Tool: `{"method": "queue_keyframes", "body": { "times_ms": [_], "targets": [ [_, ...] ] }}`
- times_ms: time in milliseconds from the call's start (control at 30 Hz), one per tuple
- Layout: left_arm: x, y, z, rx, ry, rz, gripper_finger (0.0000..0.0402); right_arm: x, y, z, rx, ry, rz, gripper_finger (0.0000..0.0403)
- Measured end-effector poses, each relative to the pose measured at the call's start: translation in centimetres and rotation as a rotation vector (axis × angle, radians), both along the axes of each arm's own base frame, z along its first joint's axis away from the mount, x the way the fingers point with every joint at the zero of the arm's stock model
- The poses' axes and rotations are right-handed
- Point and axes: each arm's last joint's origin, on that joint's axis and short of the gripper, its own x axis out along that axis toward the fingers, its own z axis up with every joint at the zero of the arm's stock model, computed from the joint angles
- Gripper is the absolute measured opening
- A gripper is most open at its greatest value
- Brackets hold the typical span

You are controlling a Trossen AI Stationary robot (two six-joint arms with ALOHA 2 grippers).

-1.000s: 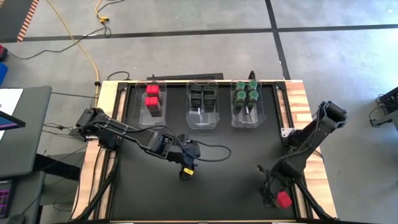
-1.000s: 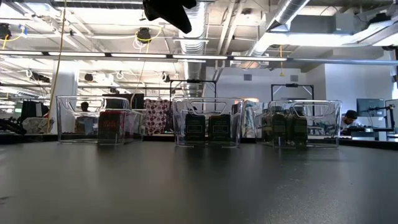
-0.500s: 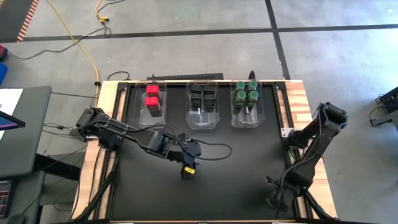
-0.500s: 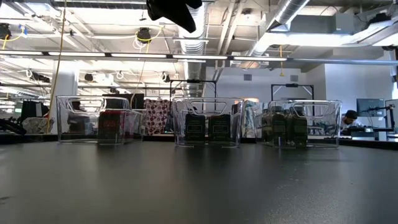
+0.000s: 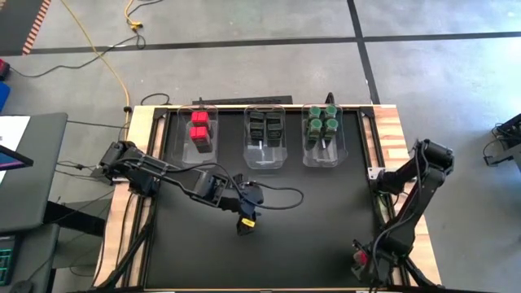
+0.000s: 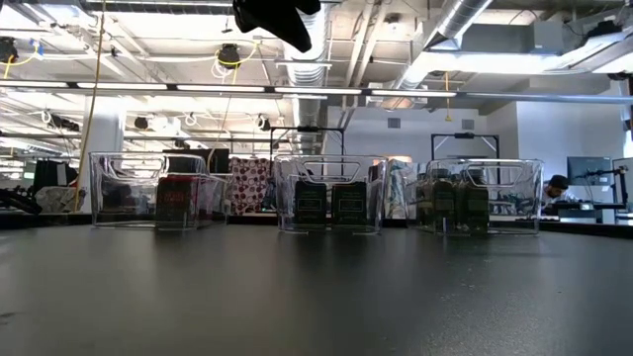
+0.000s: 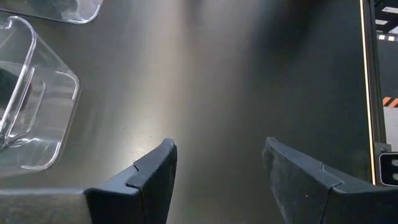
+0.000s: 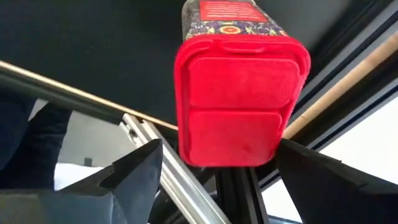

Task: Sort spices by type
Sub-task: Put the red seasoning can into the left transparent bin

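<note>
My right gripper (image 8: 222,144) is open over a red-topped spice container (image 8: 239,102) at the table's near right corner (image 5: 356,259). My left gripper (image 7: 219,146) is open and empty. It hovers above the bare mat at mid-table (image 5: 244,221) and shows at the top of the low view (image 6: 272,20). Along the far edge stand three clear bins. The left bin (image 5: 186,145) holds red-topped containers (image 5: 199,130), the middle bin (image 5: 266,156) holds dark ones (image 5: 266,128), and the right bin (image 5: 322,155) holds green-lidded jars (image 5: 321,120). My right gripper does not yet pinch the red-topped container between its two fingers (image 8: 140,174). The red lid (image 8: 239,134) faces the wrist camera and the patterned body (image 8: 227,15) points away along the fingers. The container still stands on the mat by the table's edge rails.
The black mat between the bins and the near edge is bare (image 5: 309,212) but for the red-topped container at its near right corner. Wooden side boards and metal frame rails (image 8: 155,140) run under the right gripper. A corner of a clear bin (image 7: 37,106) lies ahead of the left gripper. Cables run from the left arm (image 5: 281,195).
The right arm has swung its elbow out toward the table's right edge. Its gripper has turned about at the near right corner, not yet holding the red-topped container, which now shows less from above.
</note>
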Motion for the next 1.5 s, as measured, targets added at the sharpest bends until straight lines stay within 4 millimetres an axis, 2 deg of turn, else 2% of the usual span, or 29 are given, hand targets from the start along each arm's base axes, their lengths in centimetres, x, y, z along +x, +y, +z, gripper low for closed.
{"method": "queue_keyframes", "body": {
  "times_ms": [233, 400, 500, 767, 1000, 1233, 1400, 1500],
  "targets": [
    [0.0, 0.0, 0.0, 0.0, 0.0, -0.001, 0.0229, 0.2, 0.4, -1.2, -0.041, 0.019, 0.001, 0.0338],
    [0.0, 0.0, 0.0, -0.001, 0.0, 0.0, 0.0229, 0.3, 0.3, -1.2, -0.06, -0.005, -0.004, 0.0336],
    [0.0, 0.0, 0.0, 0.001, 0.0, -0.002, 0.0229, 0.3, 0.2, -1.2, -0.066, -0.004, -0.003, 0.032],
    [0.0, 0.0, 0.0, -0.005, -0.001, 0.004, 0.0229, 0.3, 0.3, -1.2, -0.061, -0.005, 0.0, 0.0245],
    [-0.1, 0.0, 0.0, -0.012, 0.009, -0.01, 0.0229, 0.6, -0.1, -1.3, -0.07, -0.008, 0.035, 0.024],
    [-1.6, 0.0, 1.0, 0.001, 0.044, -0.091, 0.0229, 3.4, -2.7, -1.1, -0.098, -0.037, 0.13, 0.024],
    [-2.2, -0.1, 1.5, 0.044, 0.03, -0.143, 0.0229, 6.4, -5.4, 0.8, -0.168, -0.107, 0.209, 0.0241],
    [-3.0, 0.3, 0.6, 0.074, 0.028, -0.141, 0.0229, 8.4, -7.2, 2.2, -0.189, -0.151, 0.247, 0.0241]
  ]
}}
